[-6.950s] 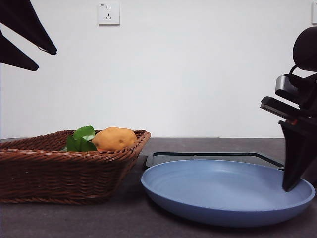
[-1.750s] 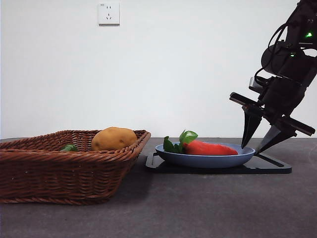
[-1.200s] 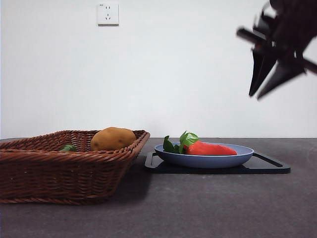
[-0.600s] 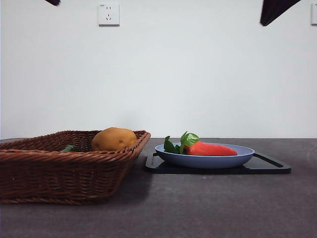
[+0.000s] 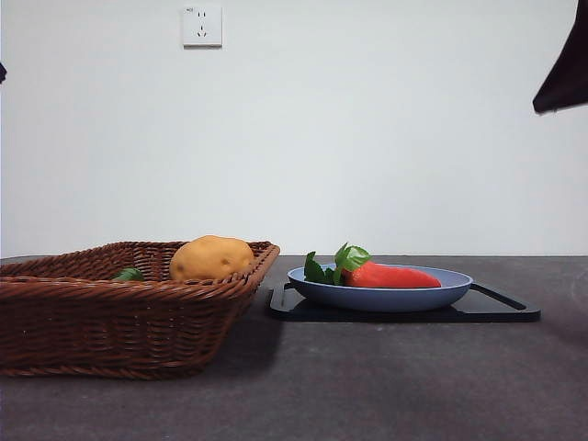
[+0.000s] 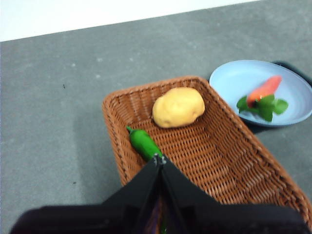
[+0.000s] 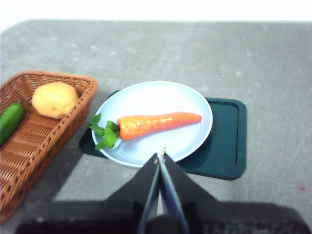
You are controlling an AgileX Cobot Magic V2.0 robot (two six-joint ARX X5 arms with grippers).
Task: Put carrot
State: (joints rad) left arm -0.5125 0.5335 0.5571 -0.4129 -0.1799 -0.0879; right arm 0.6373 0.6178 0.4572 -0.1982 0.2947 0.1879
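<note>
The red-orange carrot (image 5: 390, 276) lies flat in the blue plate (image 5: 455, 289), green leaves pointing toward the basket; it also shows in the right wrist view as the carrot (image 7: 156, 123) and in the left wrist view as the carrot (image 6: 263, 91). My right gripper (image 7: 160, 155) is shut and empty, high above the near edge of the plate (image 7: 195, 105). It shows only as a black tip (image 5: 562, 78) at the upper right of the front view. My left gripper (image 6: 159, 159) is shut and empty, raised over the wicker basket (image 6: 234, 161).
The wicker basket (image 5: 83, 317) at the left holds a yellow-brown potato (image 5: 210, 257) and a green pepper (image 6: 143, 142). The plate rests on a black tray (image 5: 501, 308). A wall socket (image 5: 202, 25) is on the white wall behind.
The right arm let go of the plate, rose and drew off to the upper right. The carrot and plate have stayed still since.
</note>
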